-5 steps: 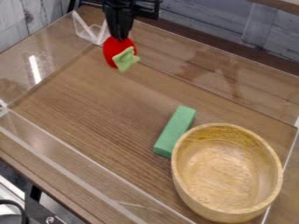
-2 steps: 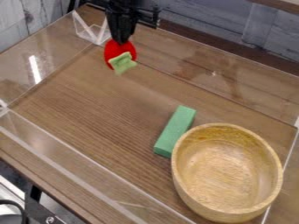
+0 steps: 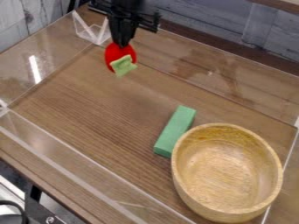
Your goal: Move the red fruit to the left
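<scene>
The red fruit [image 3: 117, 58] is a small bright-red soft toy with a light-green leafy cap, at the upper left of the camera view. My black gripper [image 3: 121, 41] comes down on it from above and is shut on its top. The fruit hangs tilted under the fingers, its leafy cap turned toward the lower right, close over the wooden table. The fingertips are in view at the top of the fruit.
A green rectangular block [image 3: 177, 130] lies on the wooden table [image 3: 93, 114] right of centre, touching a large wooden bowl [image 3: 226, 170] at the lower right. Clear plastic walls [image 3: 30, 48] border the table on the left and front.
The gripper and the red fruit have shifted very slightly, and the wrist has rolled a little. The block and bowl have not moved.
</scene>
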Tool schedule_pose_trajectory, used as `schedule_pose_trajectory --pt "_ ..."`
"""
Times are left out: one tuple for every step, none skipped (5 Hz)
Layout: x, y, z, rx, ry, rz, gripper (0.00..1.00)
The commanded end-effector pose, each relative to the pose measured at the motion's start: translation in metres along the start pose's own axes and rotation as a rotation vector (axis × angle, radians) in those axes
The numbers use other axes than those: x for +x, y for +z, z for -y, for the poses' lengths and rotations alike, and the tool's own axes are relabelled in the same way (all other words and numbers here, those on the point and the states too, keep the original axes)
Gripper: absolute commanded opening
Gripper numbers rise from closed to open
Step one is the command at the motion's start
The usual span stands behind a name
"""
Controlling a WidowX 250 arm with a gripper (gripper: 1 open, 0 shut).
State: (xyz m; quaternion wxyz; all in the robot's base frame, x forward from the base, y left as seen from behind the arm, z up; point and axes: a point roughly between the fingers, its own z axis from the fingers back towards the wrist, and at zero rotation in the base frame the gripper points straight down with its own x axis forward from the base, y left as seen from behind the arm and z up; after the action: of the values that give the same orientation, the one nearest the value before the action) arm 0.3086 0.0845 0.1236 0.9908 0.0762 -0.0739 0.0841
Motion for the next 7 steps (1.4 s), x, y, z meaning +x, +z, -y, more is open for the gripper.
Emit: schedule_pose_trajectory --pt "0.010 0.011 -0.008 0.015 0.030 0.053 0.00" --pt "0.024 -0.005 -0.034 0.033 0.125 0.036 0.00" --pt "0.037 -0.018 -0.062 0.045 0.241 0.021 0.00" --pt "0.038 -0.030 -0.096 0.047 0.324 0.006 0.00" --pt "0.037 -0.039 -0.119 0.052 0.408 -0.013 0.00" --pt "0.032 -0.052 -0.122 0.048 0.470 -0.034 0.00" --pt "0.026 -0.058 -0.120 0.029 0.511 -0.053 0.00"
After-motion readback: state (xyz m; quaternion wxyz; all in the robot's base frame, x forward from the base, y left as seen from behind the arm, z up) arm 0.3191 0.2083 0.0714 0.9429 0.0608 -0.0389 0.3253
